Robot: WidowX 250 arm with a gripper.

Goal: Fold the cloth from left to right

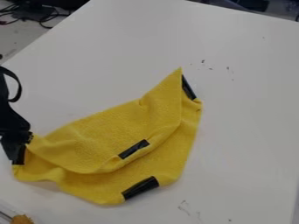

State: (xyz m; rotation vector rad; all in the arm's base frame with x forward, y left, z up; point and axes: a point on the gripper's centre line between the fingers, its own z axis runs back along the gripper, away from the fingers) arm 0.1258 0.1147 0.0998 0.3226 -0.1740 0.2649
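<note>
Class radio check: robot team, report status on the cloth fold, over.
Black robot gripper at image-left end of yellow cloth with black strips. Cloth rumpled, partly doubled over itself. Small orange-brown object, image's bottom left, apart from cloth.

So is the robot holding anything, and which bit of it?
I can't tell: the gripper is at the picture's left end of the yellow cloth, but a grip isn't clear.

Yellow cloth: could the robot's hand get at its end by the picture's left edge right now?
Very likely yes. The hand is already right at that end of the cloth, and I see nothing in between. Whether it has hold of it, I can't tell.
</note>
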